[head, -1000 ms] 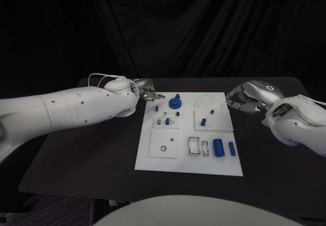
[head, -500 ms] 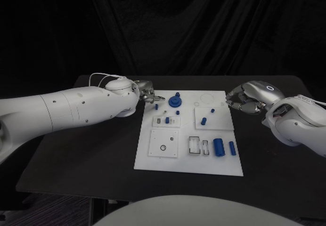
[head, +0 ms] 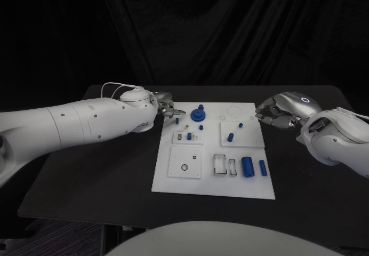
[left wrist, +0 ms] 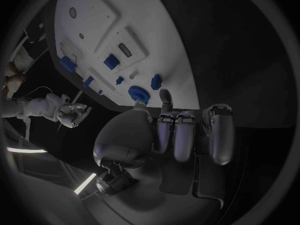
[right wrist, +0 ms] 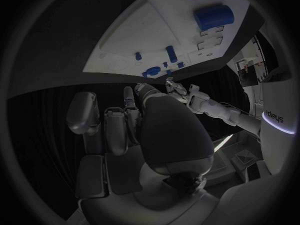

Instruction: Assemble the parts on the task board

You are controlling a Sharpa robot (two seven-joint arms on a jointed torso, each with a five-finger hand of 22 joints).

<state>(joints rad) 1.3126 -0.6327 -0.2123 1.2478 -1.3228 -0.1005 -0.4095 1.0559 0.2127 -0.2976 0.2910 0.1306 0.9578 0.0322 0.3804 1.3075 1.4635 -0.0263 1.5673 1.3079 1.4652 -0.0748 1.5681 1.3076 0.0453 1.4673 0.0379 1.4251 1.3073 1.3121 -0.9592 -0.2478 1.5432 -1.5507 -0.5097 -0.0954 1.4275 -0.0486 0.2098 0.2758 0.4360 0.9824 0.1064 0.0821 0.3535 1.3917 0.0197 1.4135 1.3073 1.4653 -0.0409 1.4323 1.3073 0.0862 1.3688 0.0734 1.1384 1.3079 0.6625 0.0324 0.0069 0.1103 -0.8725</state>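
The only writing that can be made out is a small dark word on the white casing of the robot's body in the right wrist view, too small and bent to read with certainty; the task board (head: 214, 181) itself carries no readable marks.

The task board lies in the middle of the black tabletop (head: 92, 176); it is a white plate with raised square panels and small blue parts; a round blue knob-like part (head: 198, 113) stands at its far edge, a few small blue pegs (head: 189, 136) stand in the middle panels, and a large blue cylinder (head: 247, 166) with a thinner blue rod (head: 262, 168) just beside it lies toward the near right corner.

The left robot hand (head: 168, 106) sits at the board's far left corner, just beside the round blue knob-like part; in the left wrist view its fingers (left wrist: 175, 135) are curled in side by side over the tabletop near the board's edge, with nothing seen between them; one fingertip reaches close to the knob, though contact cannot be told.

The right robot hand (head: 275, 114) hangs just off the board's far right edge, apart from every part; its fingers (right wrist: 115, 127) are folded in against the palm, holding nothing.
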